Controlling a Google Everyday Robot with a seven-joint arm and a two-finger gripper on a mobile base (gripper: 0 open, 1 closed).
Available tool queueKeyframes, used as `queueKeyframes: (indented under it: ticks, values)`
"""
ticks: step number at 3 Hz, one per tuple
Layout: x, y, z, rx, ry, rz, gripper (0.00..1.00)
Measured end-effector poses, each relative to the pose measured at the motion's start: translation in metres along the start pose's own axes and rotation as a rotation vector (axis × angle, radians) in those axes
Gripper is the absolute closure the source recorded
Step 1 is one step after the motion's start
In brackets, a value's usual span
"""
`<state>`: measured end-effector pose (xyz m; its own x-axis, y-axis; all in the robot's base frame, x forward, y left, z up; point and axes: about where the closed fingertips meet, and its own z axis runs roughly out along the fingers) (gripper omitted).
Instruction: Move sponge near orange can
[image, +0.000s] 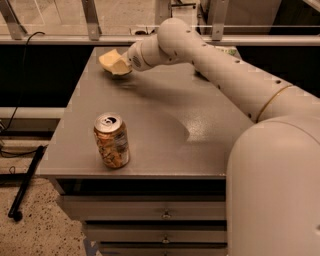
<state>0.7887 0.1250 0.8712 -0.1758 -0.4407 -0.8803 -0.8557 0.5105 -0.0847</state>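
Note:
The pale yellow sponge (110, 61) is at the far left of the grey table (170, 135), held a little above the surface with a shadow under it. My gripper (121, 65) reaches in from the right and is shut on the sponge's right side. The orange can (111, 140) stands upright near the table's front left edge, well in front of the sponge and apart from it. My white arm (225, 75) stretches across the table's right half.
A green chip bag (225, 50) peeks out behind my arm at the table's far right. Drawers (165, 215) sit under the tabletop. A black cable (25, 65) and a black pole (25, 185) lie to the left of the table.

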Motion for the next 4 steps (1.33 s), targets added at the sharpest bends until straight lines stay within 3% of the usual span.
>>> queueKeyframes:
  ticks: [1,2,4]
  values:
    - [-0.001,-0.007,-0.022,-0.023,-0.009,-0.059,1.0]
    - [-0.001,-0.007,-0.022,-0.023,-0.009,-0.059,1.0]
    - [0.022,0.037,-0.052,-0.134,-0.016,-0.116,1.0]
